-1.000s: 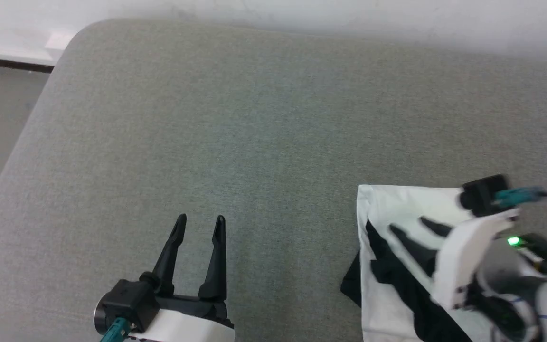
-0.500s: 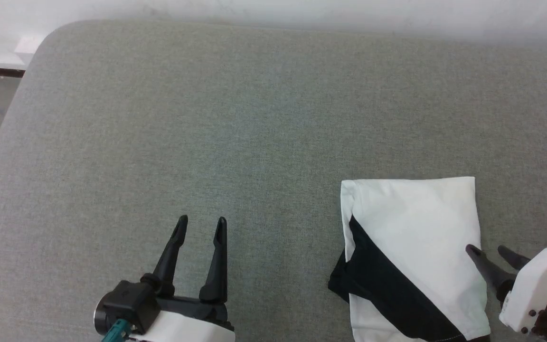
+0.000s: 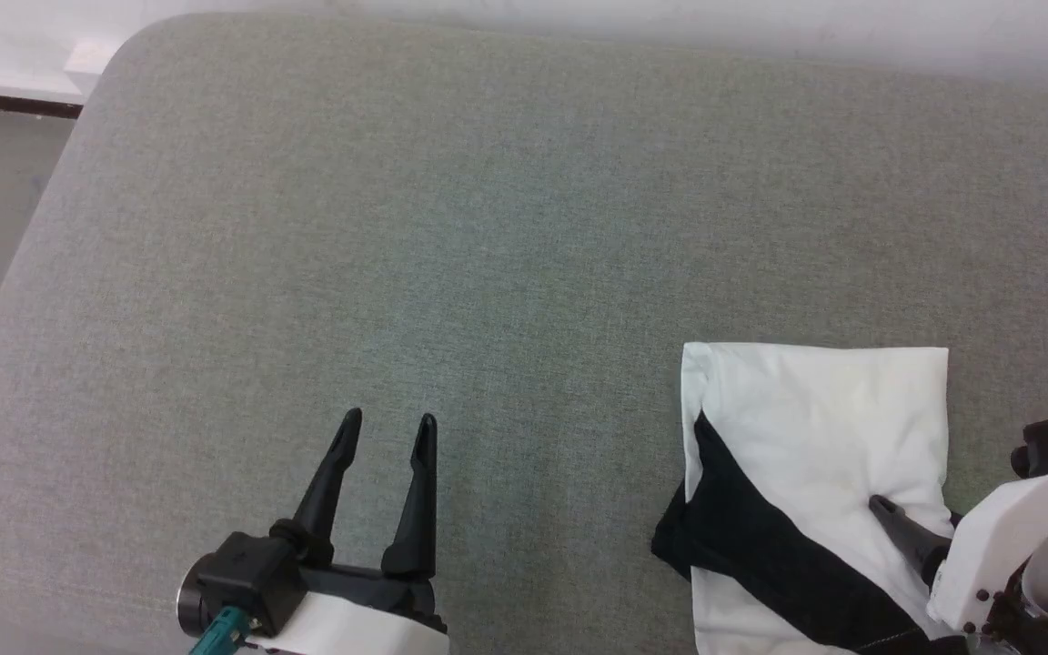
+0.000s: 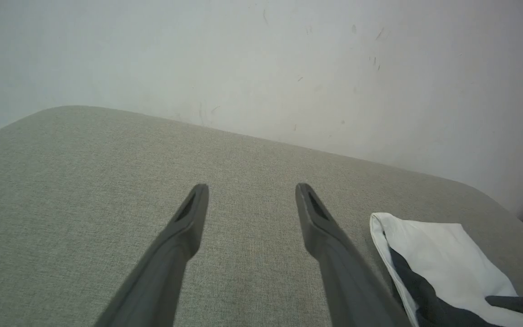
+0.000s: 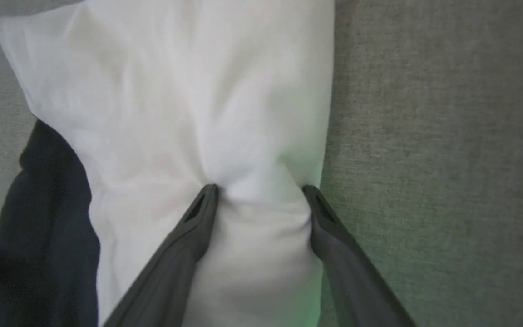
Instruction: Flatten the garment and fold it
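— What should the right claw (image 5: 259,193) mind at this step?
— Its fingers stand spread, with the tips dug into the white panel of the folded shirt (image 3: 815,428) and cloth puckering between them. It seems to be about to grip, so it should close on the puckered cloth before it lifts.
— And where does the shirt lie?
— Under that claw, at the near right of the grey cushion (image 3: 488,227). The left claw (image 3: 387,423), spread and empty, hovers well apart to the shirt's left.
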Controlling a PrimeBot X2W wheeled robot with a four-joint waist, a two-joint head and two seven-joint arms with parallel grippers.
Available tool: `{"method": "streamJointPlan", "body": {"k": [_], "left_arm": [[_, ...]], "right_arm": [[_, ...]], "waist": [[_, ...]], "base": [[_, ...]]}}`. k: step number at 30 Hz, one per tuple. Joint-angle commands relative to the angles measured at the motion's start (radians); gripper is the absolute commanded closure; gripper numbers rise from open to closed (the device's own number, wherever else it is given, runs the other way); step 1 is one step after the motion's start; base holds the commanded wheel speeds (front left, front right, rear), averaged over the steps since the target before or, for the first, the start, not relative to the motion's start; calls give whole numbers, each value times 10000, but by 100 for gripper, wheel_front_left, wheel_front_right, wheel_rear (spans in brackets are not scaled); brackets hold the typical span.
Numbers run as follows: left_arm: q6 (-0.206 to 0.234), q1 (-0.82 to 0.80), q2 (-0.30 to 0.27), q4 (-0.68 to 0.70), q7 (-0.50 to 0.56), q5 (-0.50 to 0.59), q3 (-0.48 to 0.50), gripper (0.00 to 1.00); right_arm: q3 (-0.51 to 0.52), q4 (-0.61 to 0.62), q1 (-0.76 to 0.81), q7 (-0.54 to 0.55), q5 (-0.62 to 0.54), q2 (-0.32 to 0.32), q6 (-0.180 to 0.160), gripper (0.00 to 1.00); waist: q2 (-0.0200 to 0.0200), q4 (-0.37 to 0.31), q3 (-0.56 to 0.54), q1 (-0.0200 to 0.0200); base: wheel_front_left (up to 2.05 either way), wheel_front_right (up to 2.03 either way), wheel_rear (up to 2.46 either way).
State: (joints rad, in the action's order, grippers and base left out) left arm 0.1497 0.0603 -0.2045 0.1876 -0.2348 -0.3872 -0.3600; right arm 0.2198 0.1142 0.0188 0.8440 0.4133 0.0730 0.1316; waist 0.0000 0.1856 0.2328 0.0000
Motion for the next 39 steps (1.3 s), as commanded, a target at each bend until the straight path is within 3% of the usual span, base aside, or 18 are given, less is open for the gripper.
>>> {"method": "streamJointPlan", "body": {"k": [1, 4, 6, 22, 34, 39], "left_arm": [[27, -94, -46, 76, 24, 33, -7, 0], [35, -123, -36, 92, 25, 31, -26, 0], [25, -176, -16, 89, 31, 26, -65, 0], [110, -340, -41, 254, -22, 100, -106, 0], [155, -974, -245, 599, 266, 382, -153, 0], [143, -1329, -339, 712, 412, 495, -160, 0]], "right_arm": [[-57, -262, -136, 1, -84, -62, -9, 0], [-98, -542, -238, -1, -83, -88, -9, 0], [-116, -764, -366, -114, -159, -106, -9, 100], [-509, -682, -1136, -595, -564, 647, -9, 100], [-953, -913, -2859, -455, -938, 2219, -9, 100], [-1594, -1252, -3551, -721, -1218, 3546, -9, 100]], "waist": [[0, 25, 36, 0], [0, 25, 59, 0], [0, 17, 78, 0], [0, -562, -62, 0], [0, -1950, 509, 0], [0, -2478, 920, 0]], "base": [[0, 0, 0], [0, 0, 0], [0, 0, 0], [0, 0, 0], [0, 0, 0], [0, 0, 0]]}}
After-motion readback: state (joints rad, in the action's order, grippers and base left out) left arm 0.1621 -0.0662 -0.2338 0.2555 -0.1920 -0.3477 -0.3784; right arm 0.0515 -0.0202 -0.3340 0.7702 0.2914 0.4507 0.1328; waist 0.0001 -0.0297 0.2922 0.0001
